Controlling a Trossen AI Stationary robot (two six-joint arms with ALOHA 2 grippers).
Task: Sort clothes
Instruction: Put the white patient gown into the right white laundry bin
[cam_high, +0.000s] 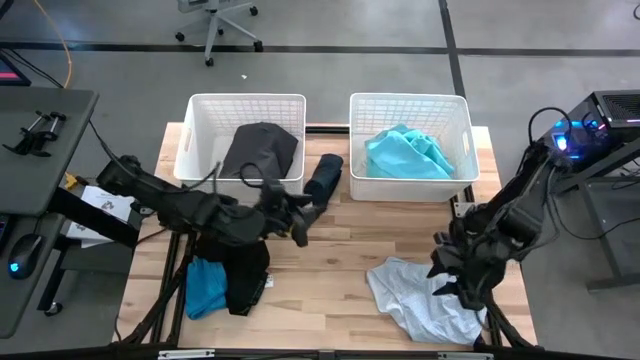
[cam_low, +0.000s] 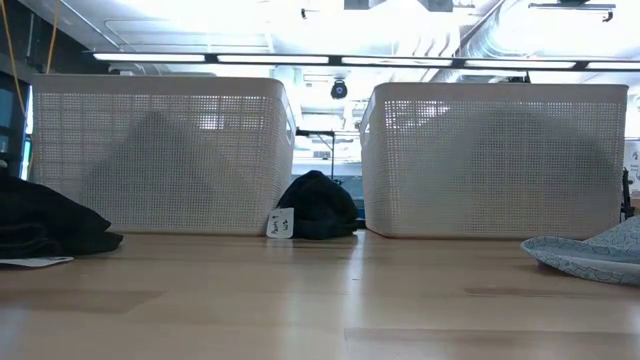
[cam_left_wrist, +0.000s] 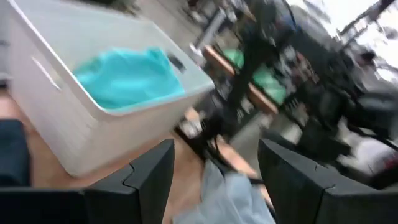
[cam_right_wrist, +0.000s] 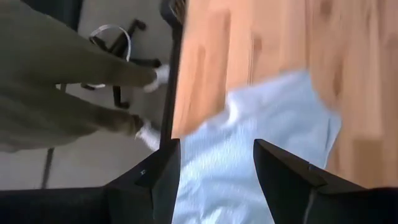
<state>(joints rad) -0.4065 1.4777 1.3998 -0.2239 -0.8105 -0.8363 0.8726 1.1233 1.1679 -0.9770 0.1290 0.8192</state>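
A charcoal garment (cam_high: 262, 150) lies in the left white basket (cam_high: 200, 108). A turquoise garment (cam_high: 405, 152) lies in the right basket (cam_high: 460, 110) and also shows in the left wrist view (cam_left_wrist: 127, 78). A navy garment (cam_high: 324, 178) lies on the table between the baskets. A black garment (cam_high: 243, 268) and a blue one (cam_high: 205, 287) lie near the front left. A pale blue garment (cam_high: 420, 298) lies spread at the front right. My left gripper (cam_high: 298, 222) is open and empty above the table's middle. My right gripper (cam_right_wrist: 214, 180) is open above the pale blue garment (cam_right_wrist: 261, 143).
The two baskets stand side by side along the table's far edge (cam_low: 160, 150) (cam_low: 495, 155). Bare wood (cam_high: 340, 270) lies between the two front piles. In the right wrist view a person's legs (cam_right_wrist: 68, 93) stand on the floor beside the table's edge.
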